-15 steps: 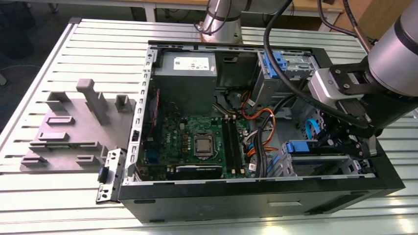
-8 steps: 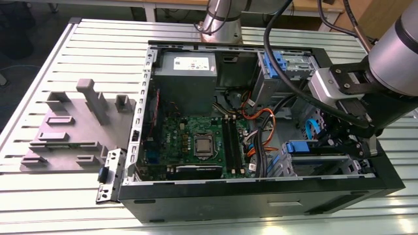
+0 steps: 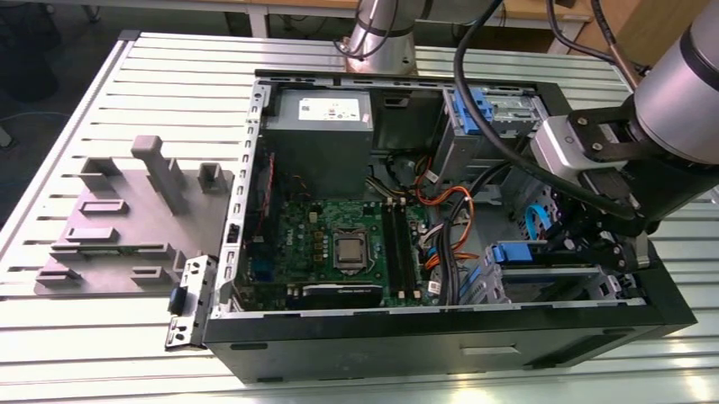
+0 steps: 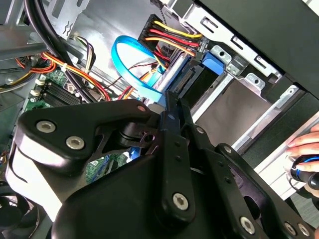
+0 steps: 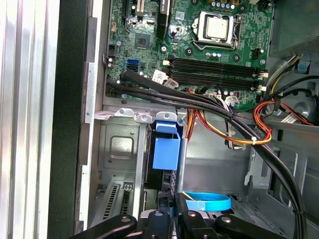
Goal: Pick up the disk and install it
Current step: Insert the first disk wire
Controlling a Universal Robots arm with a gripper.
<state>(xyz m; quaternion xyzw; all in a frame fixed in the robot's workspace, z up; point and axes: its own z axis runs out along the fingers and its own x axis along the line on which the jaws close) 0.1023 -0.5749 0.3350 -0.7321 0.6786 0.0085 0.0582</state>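
One disk (image 5: pixel 160 174) stands on edge in the drive cage (image 5: pixel 119 149) at the case (image 3: pixel 450 337) corner, its long axis running level across the cage, blue rail end (image 5: pixel 166 149) toward the motherboard (image 5: pixel 199 45), with the pincer (image 5: pixel 172 209) closed on its outer edge.

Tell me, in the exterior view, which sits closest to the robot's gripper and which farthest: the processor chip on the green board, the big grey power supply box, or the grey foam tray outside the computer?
From the gripper, low inside the case at the exterior view's right:
1. Processor chip, mid-board, toward the left.
2. Power supply box, in the case's upper left corner.
3. Foam tray, outside the case at far left.
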